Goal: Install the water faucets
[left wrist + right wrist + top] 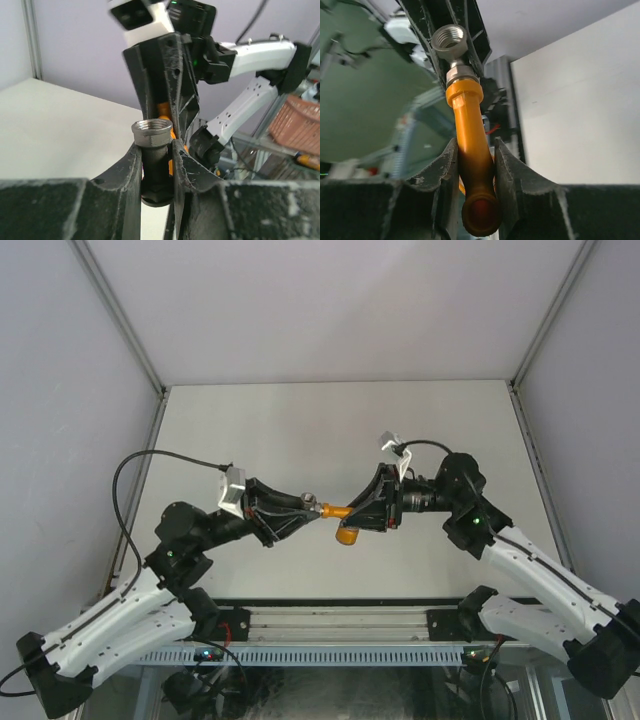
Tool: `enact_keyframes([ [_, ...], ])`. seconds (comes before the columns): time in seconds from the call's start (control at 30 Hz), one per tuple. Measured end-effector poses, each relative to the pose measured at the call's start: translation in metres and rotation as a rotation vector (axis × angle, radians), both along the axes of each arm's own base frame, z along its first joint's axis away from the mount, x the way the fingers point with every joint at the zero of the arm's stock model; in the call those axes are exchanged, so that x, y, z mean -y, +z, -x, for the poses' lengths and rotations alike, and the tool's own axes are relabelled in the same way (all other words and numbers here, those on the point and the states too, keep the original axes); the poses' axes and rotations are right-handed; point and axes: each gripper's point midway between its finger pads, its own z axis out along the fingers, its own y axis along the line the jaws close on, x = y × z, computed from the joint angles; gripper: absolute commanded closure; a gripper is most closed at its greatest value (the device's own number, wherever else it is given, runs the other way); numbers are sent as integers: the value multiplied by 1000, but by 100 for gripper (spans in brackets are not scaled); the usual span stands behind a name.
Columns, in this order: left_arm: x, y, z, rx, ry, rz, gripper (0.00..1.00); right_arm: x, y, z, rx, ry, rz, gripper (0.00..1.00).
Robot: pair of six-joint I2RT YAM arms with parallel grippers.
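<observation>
Top external: left gripper [311, 506] gripped the grey fitting [152, 131], right gripper [361, 512] the orange tap [347, 533], well inside the table [300, 430] edges.

Robot lab: framed white enclosure [330, 310]

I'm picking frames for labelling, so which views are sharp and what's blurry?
Top external: evenly lit, sharp, only faint shadows on the table. Left wrist: grey fitting crisp, basket behind soft. Right wrist: orange tap clear, left background a green blur.
</observation>
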Motion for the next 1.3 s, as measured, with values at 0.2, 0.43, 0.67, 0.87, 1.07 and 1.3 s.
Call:
enact_keyframes([
  [0.2,2,15,12,245,-59,-102,100,0,17,13,-344,161,-29,100],
  [0.43,-5,13,20,442,-71,-198,100,-6,24,19,-640,330,-3,100],
  [0.67,-11,14,18,452,-34,-199,100,-10,23,16,-714,305,-19,70],
  [0.87,-17,2,15,366,10,-181,100,-9,26,-13,-732,81,-89,48],
  [1.07,-20,-7,10,266,48,-156,100,5,32,-38,-589,-176,-159,43],
  [1.3,-21,-5,7,165,65,-125,100,50,55,-58,-188,-504,-231,36],
])
